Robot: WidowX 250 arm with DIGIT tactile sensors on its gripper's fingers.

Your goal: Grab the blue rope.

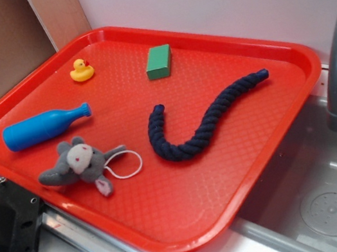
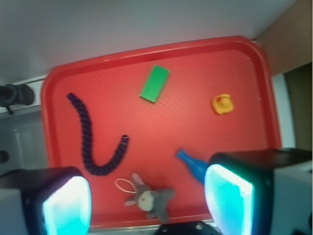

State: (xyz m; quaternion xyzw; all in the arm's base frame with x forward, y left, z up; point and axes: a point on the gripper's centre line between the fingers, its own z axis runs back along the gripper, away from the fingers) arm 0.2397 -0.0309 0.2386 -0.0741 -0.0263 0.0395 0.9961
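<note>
On the red tray (image 1: 269, 141), from the left: a blue toy bottle (image 1: 43, 128), a grey plush mouse (image 1: 79, 164), a yellow duck (image 1: 81, 70), the blue rope (image 1: 199, 130) curled in a hook mid-tray, and a green block (image 1: 159, 61). The pincer (image 2: 146, 205) hangs spread above, holding nothing.

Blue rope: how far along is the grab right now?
Done: nothing beyond positioning. The gripper is high above the red tray, jaws wide apart and empty. In hand: nothing. The blue rope lies curved and untouched, apart from the plush mouse and green block. Left: centre over the rope, descend, close, lift.
</note>
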